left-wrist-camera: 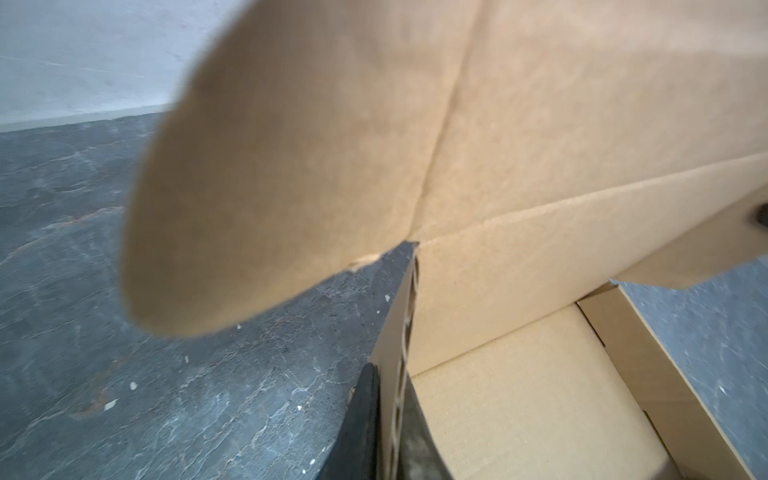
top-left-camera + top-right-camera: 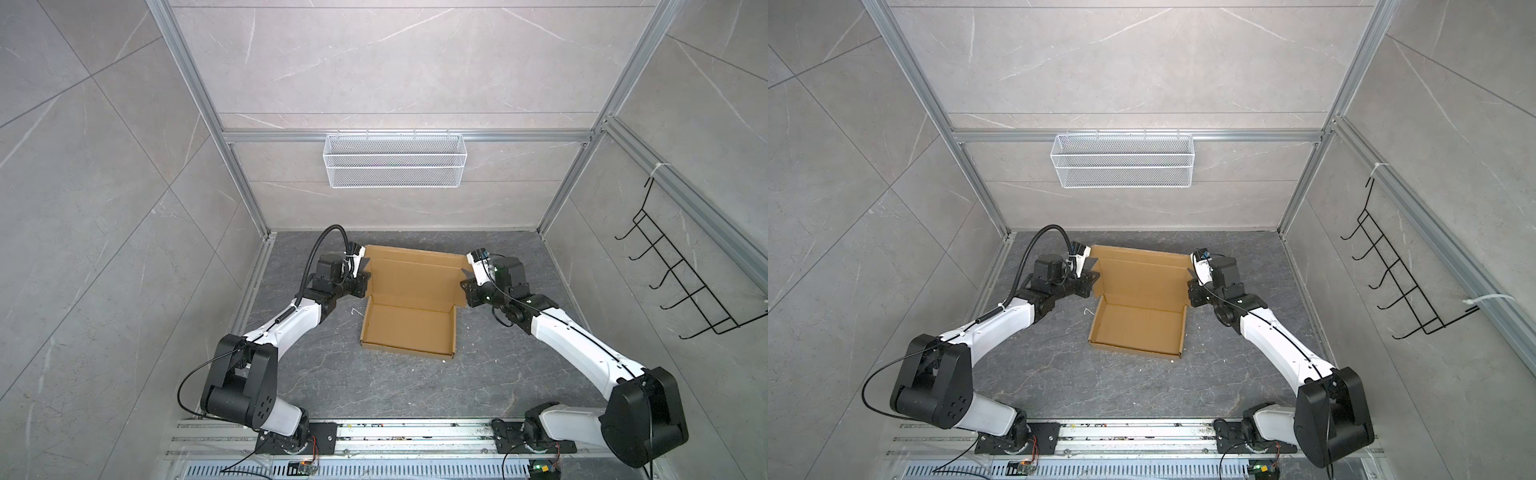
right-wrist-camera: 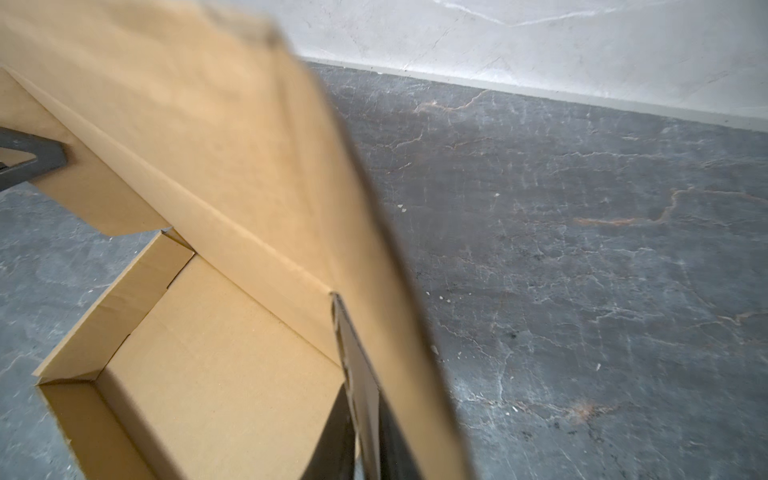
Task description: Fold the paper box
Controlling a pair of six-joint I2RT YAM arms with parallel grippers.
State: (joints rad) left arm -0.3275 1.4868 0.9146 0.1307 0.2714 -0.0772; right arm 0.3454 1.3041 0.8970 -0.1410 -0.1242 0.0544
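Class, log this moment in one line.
paper box: lid open | left gripper: shut on left lid flap | right gripper: shut on right lid flap

Left arm (image 2: 286,328): I reach forward from my base, elbow raised close to it, white forearm slanting in toward the middle.
Left wrist (image 2: 332,272): turned inward, facing my other wrist.
Left fingers (image 1: 362,419): pinched on a side flap of the paper box (image 1: 519,124), one finger on each face of its edge.
Right arm (image 2: 582,340): mirrors the left, forearm slanting inward.
Right wrist (image 2: 509,270): turned inward.
Right fingers (image 3: 332,432): closed on the opposite side flap, cardboard sandwiched between them.
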